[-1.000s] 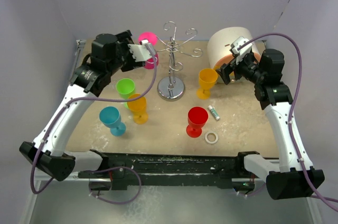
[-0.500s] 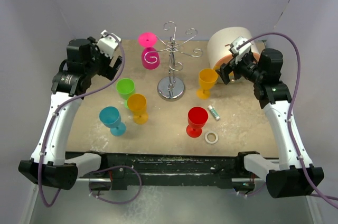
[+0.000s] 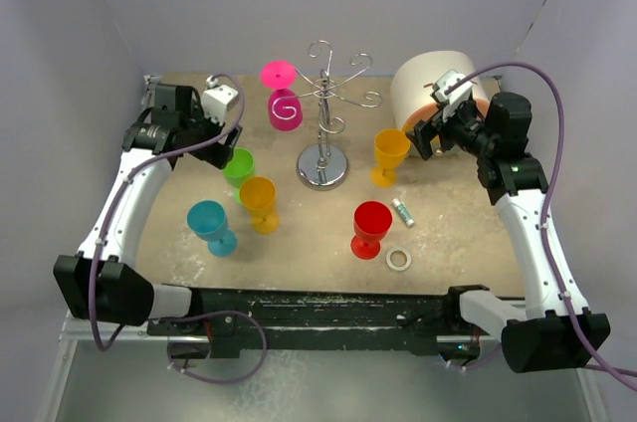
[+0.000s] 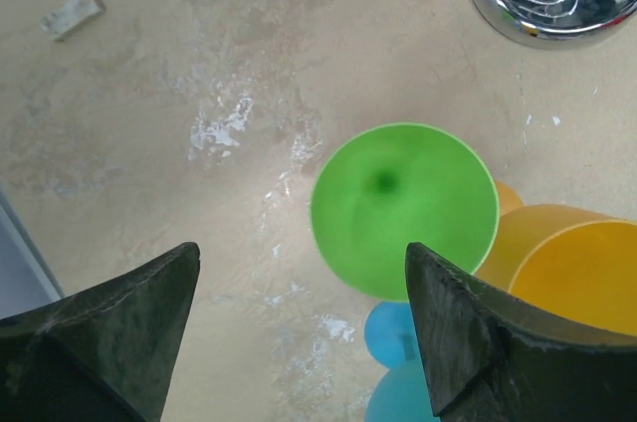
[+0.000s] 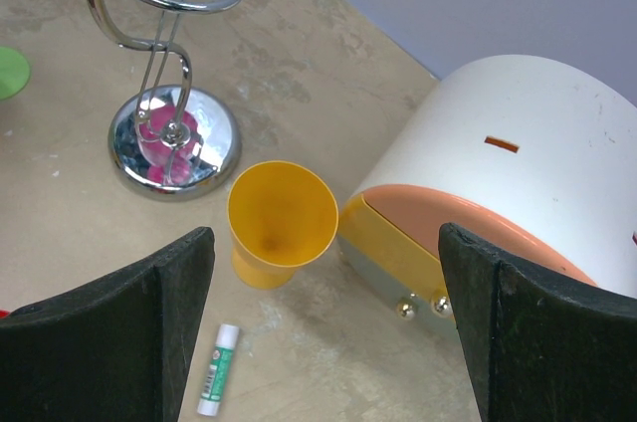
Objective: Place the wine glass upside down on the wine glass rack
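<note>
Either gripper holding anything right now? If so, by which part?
Nothing is held. The left gripper is open above the green glass; the right gripper is open above the yellow glass, touching neither.

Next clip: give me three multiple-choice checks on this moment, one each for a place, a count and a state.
1. Where is the pink wine glass? A. inside the white box B. lying on its side C. hanging upside down on the wine glass rack
2. How many glasses stand upright on the table? A. three B. five C. seven
3. The left end effector is: A. open above the green glass B. shut on the green glass C. shut, holding nothing
C: foot up, bowl down. B: green, blue glass, red glass, two orange glasses. A: fingers apart.
</note>
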Motion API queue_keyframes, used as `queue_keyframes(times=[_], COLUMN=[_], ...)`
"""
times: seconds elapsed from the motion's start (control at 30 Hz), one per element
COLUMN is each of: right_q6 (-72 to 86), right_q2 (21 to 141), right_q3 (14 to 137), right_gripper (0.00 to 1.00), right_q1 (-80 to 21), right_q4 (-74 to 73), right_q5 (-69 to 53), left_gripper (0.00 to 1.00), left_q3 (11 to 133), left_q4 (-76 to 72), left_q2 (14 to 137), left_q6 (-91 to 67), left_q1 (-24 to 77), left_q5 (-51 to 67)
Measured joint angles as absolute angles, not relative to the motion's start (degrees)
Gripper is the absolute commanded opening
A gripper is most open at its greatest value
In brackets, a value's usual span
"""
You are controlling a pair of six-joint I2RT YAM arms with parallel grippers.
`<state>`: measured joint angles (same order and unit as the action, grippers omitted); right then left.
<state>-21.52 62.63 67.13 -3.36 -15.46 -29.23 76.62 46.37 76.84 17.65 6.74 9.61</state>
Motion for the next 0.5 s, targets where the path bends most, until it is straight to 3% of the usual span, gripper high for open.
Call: queue_keyframes(times=[0.5], right_q6=[-22.3], right_q2=[62.6], right_q3=[67.0], right_gripper=[0.96], right_q1=[-3.4], right_q4=[-15.3], right_q5=[-29.1], left_gripper=[0.43], left_q3=[76.6], left_q4=[47.5], left_q2=[86.6], left_q6=[18.6], left_q1=[6.7], left_q5=[12.0])
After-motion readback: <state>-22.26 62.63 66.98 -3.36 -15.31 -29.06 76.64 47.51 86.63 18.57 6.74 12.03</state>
